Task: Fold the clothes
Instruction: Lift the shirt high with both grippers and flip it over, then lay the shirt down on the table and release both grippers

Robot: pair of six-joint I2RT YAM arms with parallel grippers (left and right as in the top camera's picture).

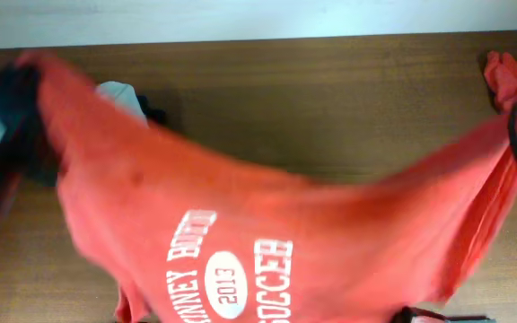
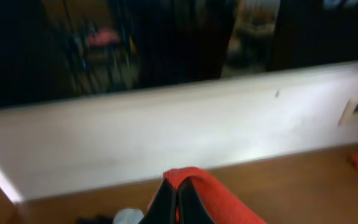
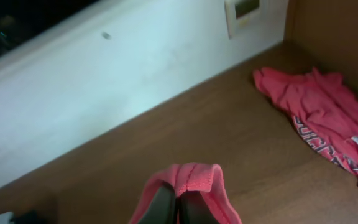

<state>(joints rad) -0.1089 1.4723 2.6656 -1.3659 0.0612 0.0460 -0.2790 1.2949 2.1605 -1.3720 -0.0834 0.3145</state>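
Overhead showed the orange-red T-shirt (image 1: pixel 267 224) stretched with its long axis running from the left gripper (image 2: pixel 178 202) across to the right gripper (image 3: pixel 178 208), each clamped on an edge.

Overhead looks down; wrists high, facing wall (image 2: pixel 166 124); all share table (image 1: pixel 330 99)

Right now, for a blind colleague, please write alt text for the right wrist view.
The right gripper, shut, pinches a fold of red T-shirt at bottom centre. A second red T-shirt lies crumpled on the wooden table at the frame's right.
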